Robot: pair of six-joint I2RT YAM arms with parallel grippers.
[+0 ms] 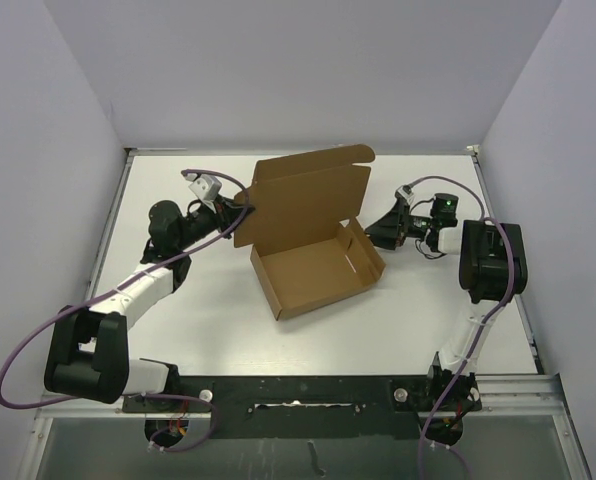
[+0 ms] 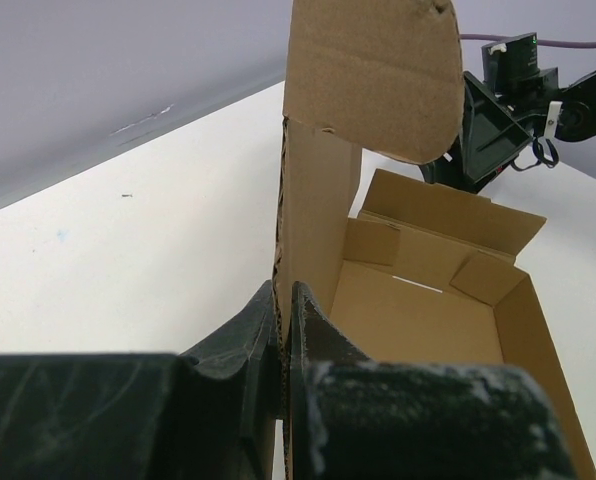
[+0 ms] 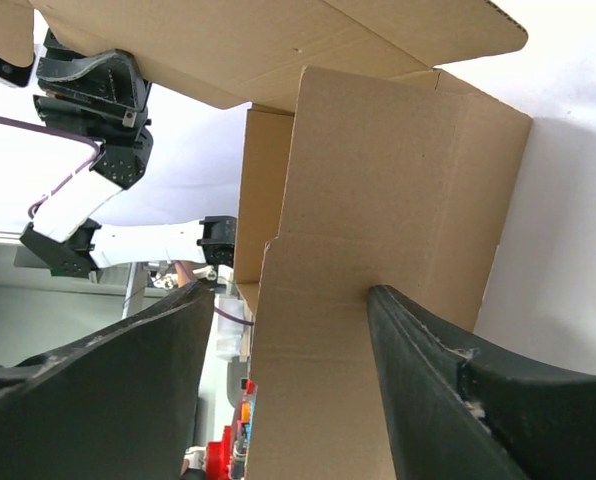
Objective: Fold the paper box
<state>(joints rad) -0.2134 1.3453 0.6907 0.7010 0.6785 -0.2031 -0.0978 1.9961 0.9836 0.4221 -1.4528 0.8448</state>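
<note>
The paper box is a brown cardboard mailer in the middle of the white table, its shallow tray open upward. Its lid stands up at the back with the front flap on top. My left gripper is shut on the lid's left side flap. In the left wrist view the fingers pinch that cardboard edge, with the tray beyond. My right gripper is at the tray's right wall. It stands open astride a cardboard panel; the right finger touches it and the left one stands apart.
Lilac enclosure walls close the table at the back and both sides. A black rail with the arm bases runs along the near edge. The left arm and right arm flank the box.
</note>
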